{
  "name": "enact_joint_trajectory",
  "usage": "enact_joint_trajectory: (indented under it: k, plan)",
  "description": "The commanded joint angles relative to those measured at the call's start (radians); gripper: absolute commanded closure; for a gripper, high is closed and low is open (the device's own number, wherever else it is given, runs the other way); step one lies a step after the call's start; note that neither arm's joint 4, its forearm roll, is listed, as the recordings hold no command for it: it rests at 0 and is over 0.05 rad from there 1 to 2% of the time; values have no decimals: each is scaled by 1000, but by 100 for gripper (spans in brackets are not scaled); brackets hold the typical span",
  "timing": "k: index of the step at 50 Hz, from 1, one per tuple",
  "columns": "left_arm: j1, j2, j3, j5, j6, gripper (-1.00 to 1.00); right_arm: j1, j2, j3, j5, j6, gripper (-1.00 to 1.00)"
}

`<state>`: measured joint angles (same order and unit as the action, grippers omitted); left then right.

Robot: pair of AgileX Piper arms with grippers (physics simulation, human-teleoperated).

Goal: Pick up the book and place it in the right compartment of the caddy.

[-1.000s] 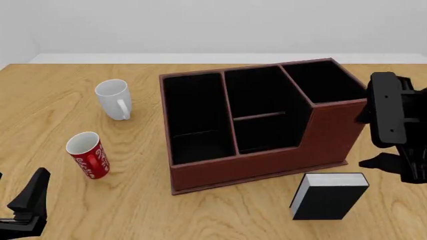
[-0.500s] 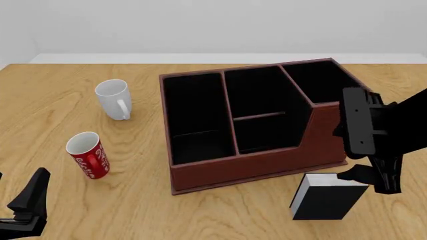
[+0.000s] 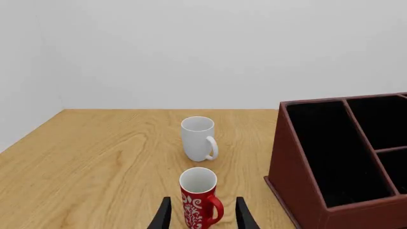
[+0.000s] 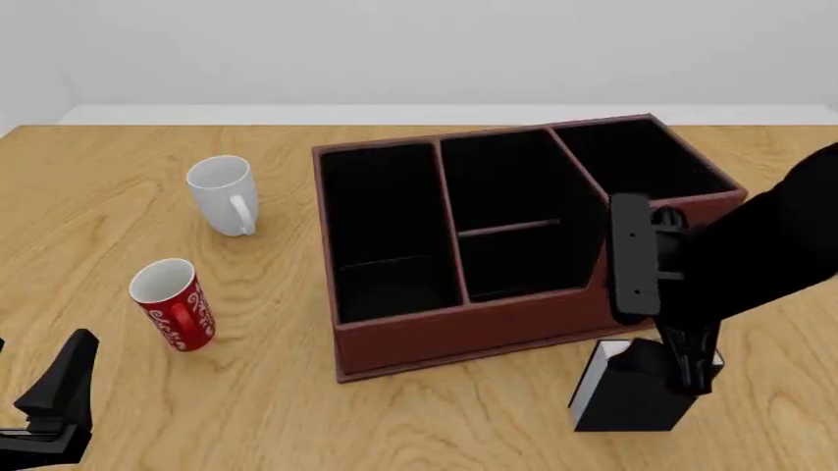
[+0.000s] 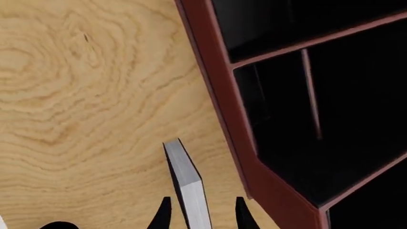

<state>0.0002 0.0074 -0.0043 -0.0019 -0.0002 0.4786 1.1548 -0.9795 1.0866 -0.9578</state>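
— Since a second ago, what shifted?
— Front view: my right gripper [image 4: 684,371] swung in from 3 o'clock, now over the book [image 4: 638,396], upright at the caddy's [image 4: 497,319] 5 o'clock. Left gripper [image 4: 53,407] idle, unclenched

— Wrist views?
— Right: fingers [image 5: 163,214] spread, straddling the book [image 5: 188,183], not clamped. I'd sink deeper, squeeze the covers squarely. Left: only mugs ahead

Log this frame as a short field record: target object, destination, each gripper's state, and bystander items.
target: book, standing on the table in front of the caddy, not lifted
destination: right compartment, nothing visible inside
right gripper: open, fingers astride the book's top edge
left gripper: open, idle, away from the book, pointed toward the red mug
bystanders: red mug, white mug, both upright, left of caddy
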Motion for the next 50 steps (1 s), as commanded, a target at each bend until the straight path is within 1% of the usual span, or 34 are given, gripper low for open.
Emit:
enact_joint_trajectory:
  k: [1, 4, 8, 17, 18, 19, 26, 33, 36, 37, 46, 47, 49, 50]
  plan:
    - [0, 0, 0, 0, 0, -100, 48, 22, 14, -18, 64, -100]
    - [0, 0, 0, 0, 0, -100, 51, 24, 25, -26, 72, -100]
    - [0, 0, 0, 0, 0, -100, 62, 29, 46, -37, 95, -100]
    - [0, 0, 0, 0, 0, -100, 32, 45, 68, -65, 93, -100]
    - [0, 0, 0, 0, 0, -100, 30, 51, 69, -63, 103, -100]
    - [0, 0, 0, 0, 0, -100, -38, 75, 75, -86, 49, -100]
    - [0, 0, 0, 0, 0, -100, -71, 101, 70, -101, 32, -100]
    - [0, 0, 0, 0, 0, -100, -104, 124, 101, -135, 15, -100]
    - [0, 0, 0, 0, 0, -100, -102, 133, 110, -147, 21, -100]
    - [0, 0, 0, 0, 0, -100, -91, 147, 130, -163, 39, -100]
    - [0, 0, 0, 0, 0, -100, -78, 162, 155, -184, 61, -100]
    - [0, 0, 0, 0, 0, -100, -65, 168, 164, -195, 77, -100]
    - [0, 0, 0, 0, 0, -100, -54, 168, 170, -199, 89, -100]
    - [0, 0, 0, 0, 0, -100, -52, 168, 169, -201, 92, 100]
